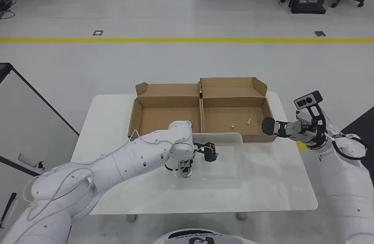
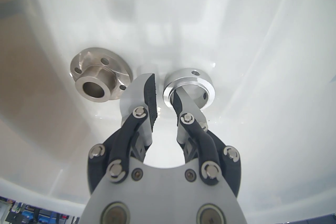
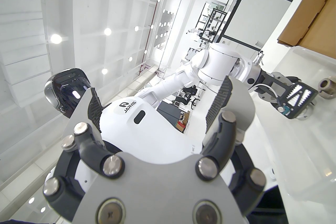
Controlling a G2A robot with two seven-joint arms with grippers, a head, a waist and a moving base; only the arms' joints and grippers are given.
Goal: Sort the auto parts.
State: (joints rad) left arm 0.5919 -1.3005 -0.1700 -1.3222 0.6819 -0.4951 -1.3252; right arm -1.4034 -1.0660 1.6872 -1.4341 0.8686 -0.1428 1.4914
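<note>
Item 1: left gripper (image 2: 162,86), lowered into the clear tray (image 1: 235,138). Jaws set narrow; one finger (image 2: 176,104) sits inside the bore, the other pad (image 2: 151,96) stands just outside the ring wall with a sliver of gap.
Item 2: silver collar ring (image 2: 183,78), flat on the tray floor, astride that inner finger; a small threaded hole in its side.
Item 3: flanged hub (image 2: 99,75), duller metal, with bolt holes in its flange, just beside the outer finger and apart from the ring.
Item 4: right gripper (image 3: 160,84), jaws spread wide, holding nothing, in the air off the outer end of the right cardboard box (image 1: 232,91).
Item 5: small pale parts (image 1: 248,120) on that box's floor, near the right gripper.
Item 6: left cardboard box (image 1: 168,97), adjoining, beyond the left gripper on the white table (image 1: 284,183).
</note>
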